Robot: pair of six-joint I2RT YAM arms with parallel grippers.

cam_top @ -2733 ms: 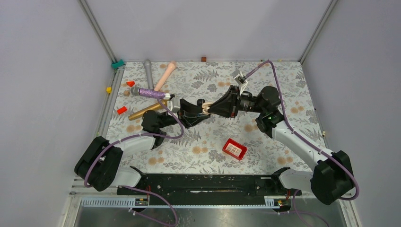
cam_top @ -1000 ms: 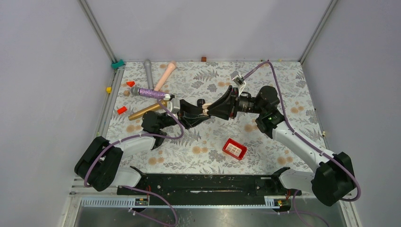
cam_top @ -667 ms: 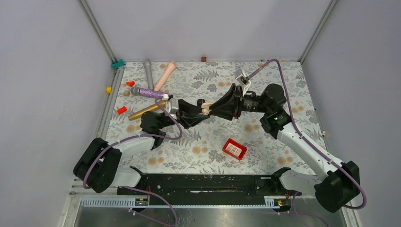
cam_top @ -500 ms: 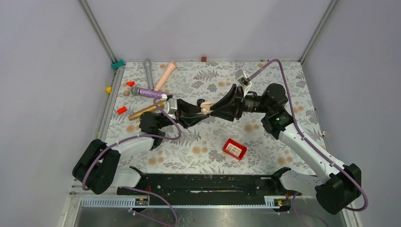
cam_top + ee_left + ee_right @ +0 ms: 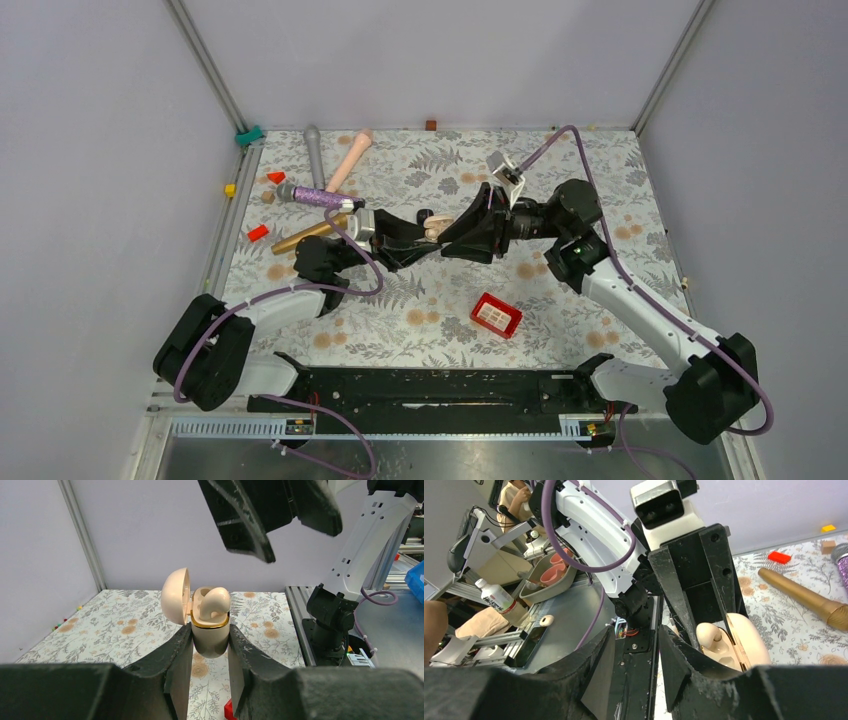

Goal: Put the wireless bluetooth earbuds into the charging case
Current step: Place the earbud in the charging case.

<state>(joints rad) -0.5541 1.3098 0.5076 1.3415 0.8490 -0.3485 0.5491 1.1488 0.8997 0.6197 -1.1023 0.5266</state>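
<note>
My left gripper (image 5: 424, 236) is shut on the cream charging case (image 5: 434, 229) and holds it above the table with the lid open. In the left wrist view the case (image 5: 210, 636) stands upright between my fingers (image 5: 175, 652). Its lid (image 5: 176, 596) is swung left, and one cream earbud (image 5: 213, 603) sits in it. The right wrist view shows that earbud (image 5: 708, 634) with an empty socket beside it. My right gripper (image 5: 455, 236) is open and empty, right next to the case; its fingers (image 5: 248, 525) hang above the case. No other earbud is clearly visible.
A small red box (image 5: 496, 315) holding whitish bits lies on the floral mat, front centre. Grey (image 5: 314, 150), peach (image 5: 350, 155), purple (image 5: 320, 196) and gold (image 5: 305, 235) wands lie back left. Red cones (image 5: 275, 177) and a yellow block (image 5: 229, 190) lie near the left rail.
My right arm swung a little to the right and came back toward the case. Its jaws stand wider apart than 2.7 s ago. My left gripper and the case barely moved.
</note>
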